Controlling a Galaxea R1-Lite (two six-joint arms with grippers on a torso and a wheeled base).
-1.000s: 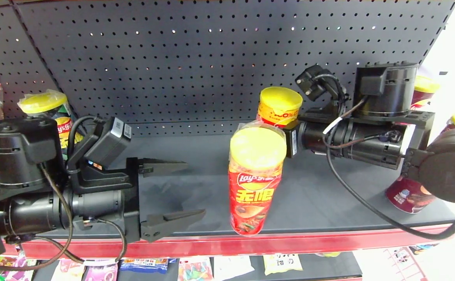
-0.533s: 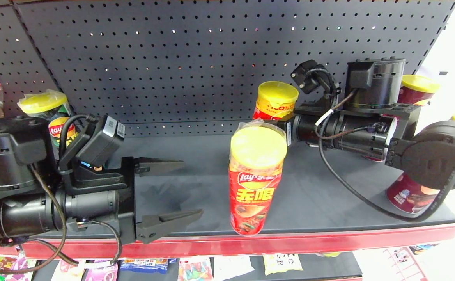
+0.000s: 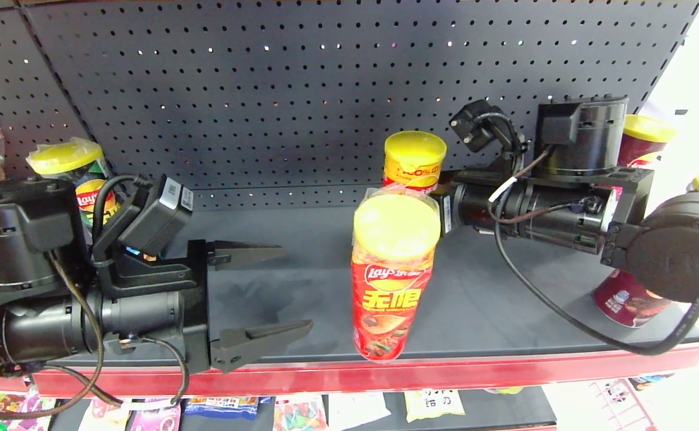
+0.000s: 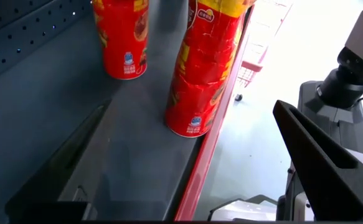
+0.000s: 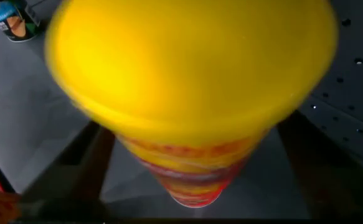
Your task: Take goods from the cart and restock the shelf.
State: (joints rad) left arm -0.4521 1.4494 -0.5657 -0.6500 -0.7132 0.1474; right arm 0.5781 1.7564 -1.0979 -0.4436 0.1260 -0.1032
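"So, where's the can it's shelving?"

"Toward the back of the shelf point(image 3: 493, 299), near the pegboard point(image 3: 265, 90) — the yellow-lidded chip can point(image 3: 414, 157). It's upright between the fingers of the right hand point(image 5: 197, 155), which is open around its body just under the lid. I can't tell whether its base touches the shelf."

"And the other hand?"

"The left hand point(image 3: 295, 289) hangs over the front edge, fingers wide apart and holding nothing. It's near the front can point(image 3: 392, 275) standing at that edge, but not touching it."

"Tricky thing to hold?"

"Light, I'd say, and stiff enough, but it's a thin tube — squeeze hard and it dents. The wrapper looks glossy, so it may slip. Being tall, it would tip easily. The middle of the body seems a safer hold than the lid."
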